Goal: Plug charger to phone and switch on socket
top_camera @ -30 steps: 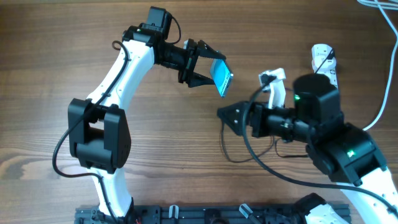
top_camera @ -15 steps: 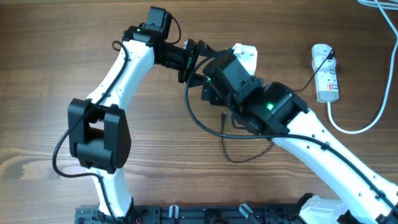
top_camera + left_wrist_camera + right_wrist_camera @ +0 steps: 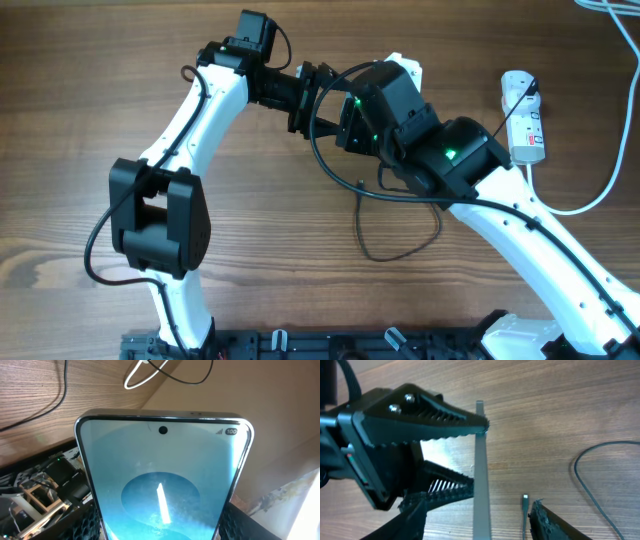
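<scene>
Gripping the phone (image 3: 162, 480) by its long edges, your left end effector (image 3: 479, 452) is closed on it, and its black serrated fingers (image 3: 435, 412) clamp the handset from both sides; the left wrist view shows you the cyan screen lit and facing the camera, held up off the table (image 3: 80, 120); your right end effector (image 3: 479, 505) has come in against it, jaws standing apart with nothing spanning them, and the phone's thin edge runs straight down the gap between them without touching either side; the charger's small plug tip (image 3: 525, 499) lies on the table, well below the right fingers (image 3: 552, 525) and the phone; from overhead the right wrist covers the phone, so you see only the two arms meeting near the top middle of the table; below them the charger (image 3: 395, 258) lies in a loose loop on the wood; well off to the right the socket (image 3: 526, 125) rests flat near the table's far edge, a black plug in it and its thick white cord (image 3: 600, 195) curving away.
</scene>
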You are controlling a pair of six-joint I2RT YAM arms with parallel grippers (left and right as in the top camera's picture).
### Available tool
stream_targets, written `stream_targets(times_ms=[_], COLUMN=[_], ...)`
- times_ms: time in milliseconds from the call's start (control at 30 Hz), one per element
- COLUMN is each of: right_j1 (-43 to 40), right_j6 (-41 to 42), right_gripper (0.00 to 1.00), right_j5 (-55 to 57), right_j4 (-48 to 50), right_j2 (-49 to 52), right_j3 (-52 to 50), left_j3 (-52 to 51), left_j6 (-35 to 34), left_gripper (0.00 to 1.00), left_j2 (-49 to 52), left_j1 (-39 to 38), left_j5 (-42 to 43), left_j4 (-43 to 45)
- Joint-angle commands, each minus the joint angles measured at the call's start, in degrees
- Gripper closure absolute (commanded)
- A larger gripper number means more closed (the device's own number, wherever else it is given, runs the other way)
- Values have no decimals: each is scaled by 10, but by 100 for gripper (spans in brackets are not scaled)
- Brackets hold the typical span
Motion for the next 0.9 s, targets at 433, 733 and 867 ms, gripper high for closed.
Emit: stream_targets(times_ms=[433, 733, 867], right_j1=[-1, -1, -1], right_j6=[-9, -9, -9], right_gripper=[57, 66, 70], right_j5=[-16, -11, -11], right_j4=[5, 6, 6], right_j2=[23, 23, 23], right_j3=[7, 7, 7], left_j3=[10, 10, 10], left_j6=[-12, -37, -49], left_gripper=[32, 30, 30], left_j2=[-15, -15, -15], left_j1=[4, 3, 4], left_j5=[34, 26, 26], left_j4=[6, 5, 5])
